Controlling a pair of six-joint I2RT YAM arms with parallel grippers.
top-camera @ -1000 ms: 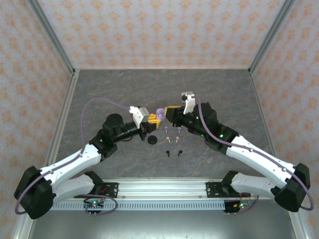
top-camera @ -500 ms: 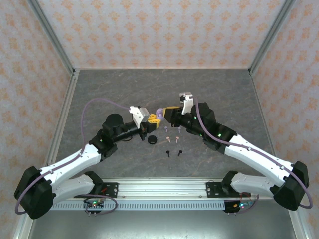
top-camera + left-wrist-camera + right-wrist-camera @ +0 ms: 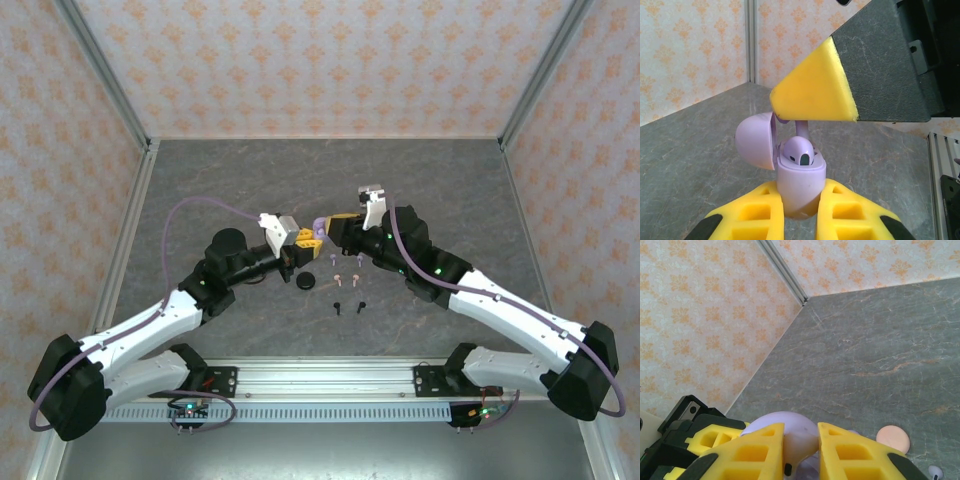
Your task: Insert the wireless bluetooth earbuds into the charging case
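My left gripper (image 3: 801, 189) is shut on the body of the lilac charging case (image 3: 800, 182), held above the table with its lid (image 3: 755, 142) swung open to the left. One lilac earbud (image 3: 799, 151) sits in the case. My right gripper (image 3: 800, 432) is shut on a second lilac earbud (image 3: 801, 446) right over the case; its stem (image 3: 802, 128) reaches down behind the seated bud. From above, the two grippers (image 3: 305, 238) (image 3: 336, 226) meet at the case (image 3: 318, 226). Loose earbuds lie below: lilac (image 3: 333, 259), pink (image 3: 338, 276), black (image 3: 339, 307).
A black disc (image 3: 305, 282) lies on the grey table just in front of the left gripper. A pink disc (image 3: 892, 438) rests on the table under the right wrist. Patterned walls with metal rails (image 3: 118, 90) enclose the back and sides.
The right gripper has edged slightly left, closer over the case. The left arm holds still.
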